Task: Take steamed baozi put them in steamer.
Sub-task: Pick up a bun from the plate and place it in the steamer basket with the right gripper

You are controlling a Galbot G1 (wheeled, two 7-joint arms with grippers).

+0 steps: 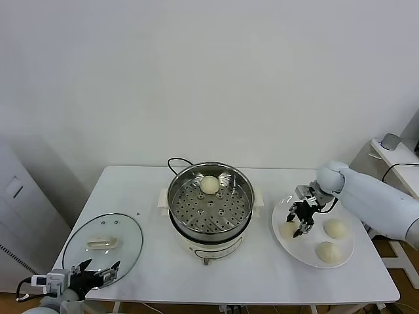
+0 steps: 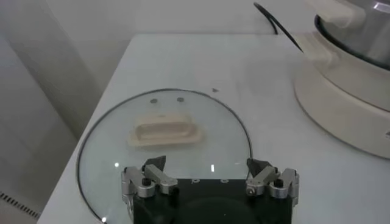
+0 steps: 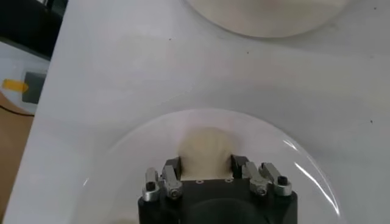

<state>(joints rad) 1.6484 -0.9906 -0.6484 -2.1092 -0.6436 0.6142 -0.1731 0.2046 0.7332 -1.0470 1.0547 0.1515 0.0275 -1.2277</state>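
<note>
Head view, steamer: steamer stands mid-table on its cream base; one baozi in the basket lies toward the far wall.
Head view, plate: white plate to the robot's right carries three buns; the nearest-to-steamer baozi sits under the right gripper, two others apart from it.
Head view, handling (judgement): buns look soft and light, likely to dent; hold low on both flanks, gentle squeeze.
Head view, left arm: left gripper hovers at the near table edge over the glass lid, idle.
Left wrist view, fingers: left gripper spread wide, holding nothing, above the lid's rim.
Left wrist view, cut off: only part of the steamer base shows.
Right wrist view, fingers: right gripper straddles the bun, fingers closed on it from either side.
Right wrist view, hidden: gripper body covers the bun's near half; other buns out of view.
</note>
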